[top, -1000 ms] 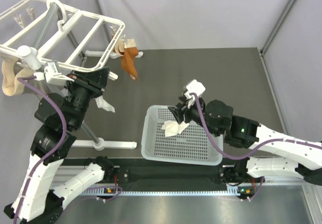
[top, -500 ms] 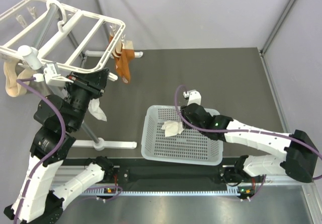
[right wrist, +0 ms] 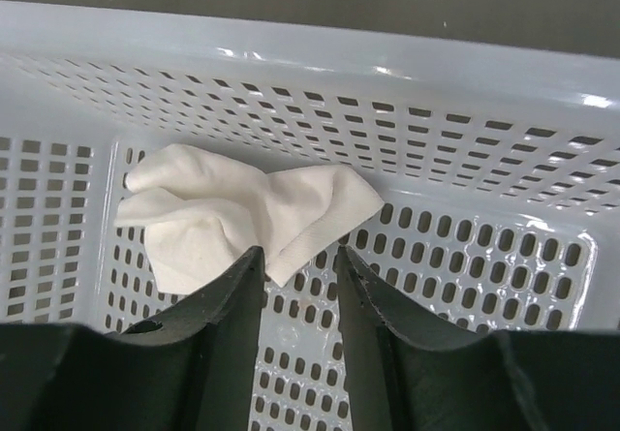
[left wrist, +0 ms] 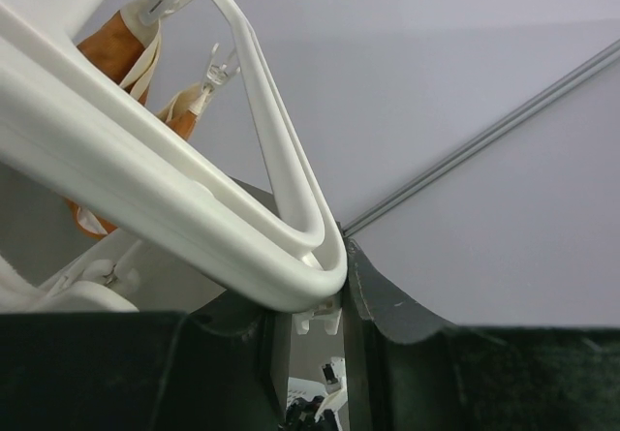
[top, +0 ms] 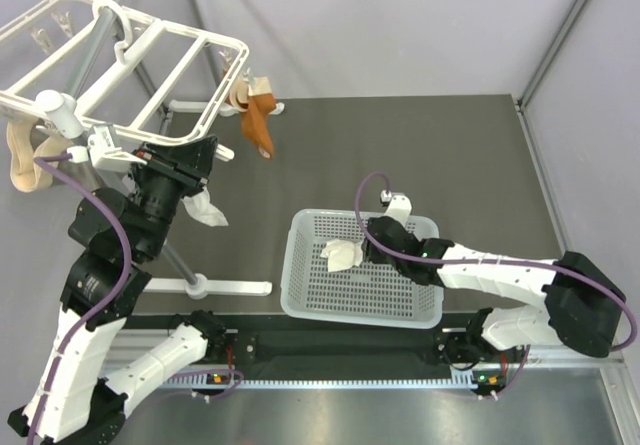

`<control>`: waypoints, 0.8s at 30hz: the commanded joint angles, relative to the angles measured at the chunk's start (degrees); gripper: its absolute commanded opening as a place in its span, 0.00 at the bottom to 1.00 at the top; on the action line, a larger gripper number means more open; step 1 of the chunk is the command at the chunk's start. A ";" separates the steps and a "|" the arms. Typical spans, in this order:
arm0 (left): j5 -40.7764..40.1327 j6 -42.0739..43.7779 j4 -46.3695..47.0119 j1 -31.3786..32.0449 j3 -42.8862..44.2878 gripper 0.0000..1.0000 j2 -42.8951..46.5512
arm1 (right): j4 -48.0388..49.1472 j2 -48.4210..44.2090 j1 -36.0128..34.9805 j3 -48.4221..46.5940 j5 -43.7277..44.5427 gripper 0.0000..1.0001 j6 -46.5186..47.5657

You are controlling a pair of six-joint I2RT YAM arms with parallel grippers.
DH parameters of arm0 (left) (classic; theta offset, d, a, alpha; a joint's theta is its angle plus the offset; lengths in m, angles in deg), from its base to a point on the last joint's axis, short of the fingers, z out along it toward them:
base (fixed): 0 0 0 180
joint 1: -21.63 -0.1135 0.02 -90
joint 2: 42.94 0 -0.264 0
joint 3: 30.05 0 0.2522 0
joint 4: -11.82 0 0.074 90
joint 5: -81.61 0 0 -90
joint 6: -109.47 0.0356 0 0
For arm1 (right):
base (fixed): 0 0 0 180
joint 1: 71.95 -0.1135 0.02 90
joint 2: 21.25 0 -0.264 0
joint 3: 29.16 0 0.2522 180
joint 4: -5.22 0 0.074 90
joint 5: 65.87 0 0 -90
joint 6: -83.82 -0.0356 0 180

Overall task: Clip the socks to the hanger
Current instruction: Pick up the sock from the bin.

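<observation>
One white sock [top: 342, 255] lies crumpled in the white perforated basket [top: 400, 300]. My right gripper [top: 364, 247] is low inside the basket beside it. In the right wrist view the sock [right wrist: 232, 223] lies just ahead of the right gripper [right wrist: 298, 255], which is open, with one sock corner reaching between its fingertips. A second white sock [top: 206, 208] dangles under the hanger [top: 150, 65] by my left gripper [top: 195, 165]. In the left wrist view the left gripper [left wrist: 312, 307] is shut on a small clip [left wrist: 318, 319] at the corner of the hanger's frame [left wrist: 174, 199].
Orange-brown socks [top: 260, 125] hang from clips at the hanger's far edge, and show as orange-brown socks [left wrist: 107, 53] in the left wrist view. A beige sock [top: 20, 160] hangs at the left. The stand's grey foot [top: 215, 287] lies left of the basket.
My right arm has stretched out and lowered its gripper into the basket at the sock, with its jaws narrower than before. The hanging socks swung left and back. The left gripper stayed put.
</observation>
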 commanded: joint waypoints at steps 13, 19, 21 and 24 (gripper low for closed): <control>0.26 0.75 0.00 -0.02 -1.14 0.00 0.18 | 17.58 8.76 0.60 3.48 0.32 0.33 -1.68; 0.35 0.75 -0.35 0.07 -1.05 0.00 -0.17 | 20.05 10.26 0.60 4.09 1.90 0.31 -0.98; 0.35 0.75 -0.35 -0.02 -1.05 0.00 -0.17 | 21.11 10.43 0.60 4.62 1.90 0.31 0.25; 0.26 0.84 -0.44 -0.02 -1.05 0.00 -0.34 | 21.99 10.78 0.51 4.71 1.90 0.29 0.61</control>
